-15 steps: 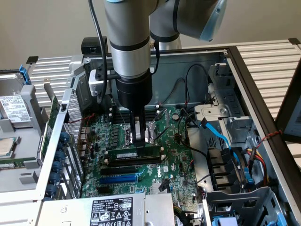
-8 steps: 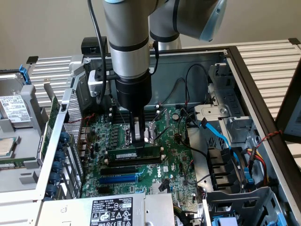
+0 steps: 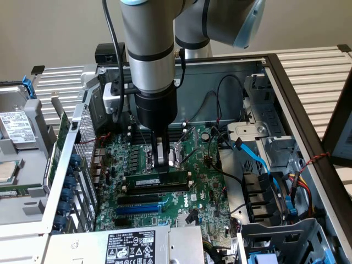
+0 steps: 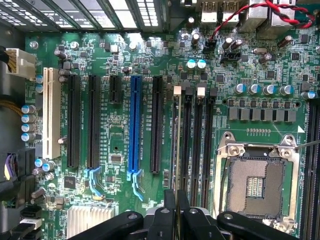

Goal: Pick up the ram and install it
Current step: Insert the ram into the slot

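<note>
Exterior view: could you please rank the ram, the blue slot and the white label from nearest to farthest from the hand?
1. ram, held in the hand, right under it.
2. blue slot, in front of the ram, lower in the view.
3. white label, at the view's bottom edge.
</note>
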Controlling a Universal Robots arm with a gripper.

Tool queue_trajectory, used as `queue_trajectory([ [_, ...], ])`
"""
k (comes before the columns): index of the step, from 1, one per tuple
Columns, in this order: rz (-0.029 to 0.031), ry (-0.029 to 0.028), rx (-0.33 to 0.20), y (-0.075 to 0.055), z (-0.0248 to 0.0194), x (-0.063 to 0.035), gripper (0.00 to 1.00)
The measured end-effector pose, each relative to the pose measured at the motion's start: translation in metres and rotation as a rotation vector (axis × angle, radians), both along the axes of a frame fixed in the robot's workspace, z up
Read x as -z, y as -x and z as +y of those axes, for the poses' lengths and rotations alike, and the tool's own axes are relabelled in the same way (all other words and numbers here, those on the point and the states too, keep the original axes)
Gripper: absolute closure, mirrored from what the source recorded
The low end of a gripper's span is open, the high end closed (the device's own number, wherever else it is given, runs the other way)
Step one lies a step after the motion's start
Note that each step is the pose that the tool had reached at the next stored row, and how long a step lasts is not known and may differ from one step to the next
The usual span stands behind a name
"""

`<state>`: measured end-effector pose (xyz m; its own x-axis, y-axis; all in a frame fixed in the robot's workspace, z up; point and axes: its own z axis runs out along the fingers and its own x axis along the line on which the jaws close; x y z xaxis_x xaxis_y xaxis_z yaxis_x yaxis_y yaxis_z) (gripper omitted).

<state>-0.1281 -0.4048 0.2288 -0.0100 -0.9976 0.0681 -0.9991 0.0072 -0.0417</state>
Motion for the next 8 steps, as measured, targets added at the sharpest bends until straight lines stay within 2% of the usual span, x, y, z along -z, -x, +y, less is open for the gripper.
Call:
queue_trajectory([
  [8, 0.0000, -0.0030, 0.000, 0.0002, 0.0000, 0.0018, 0.87],
])
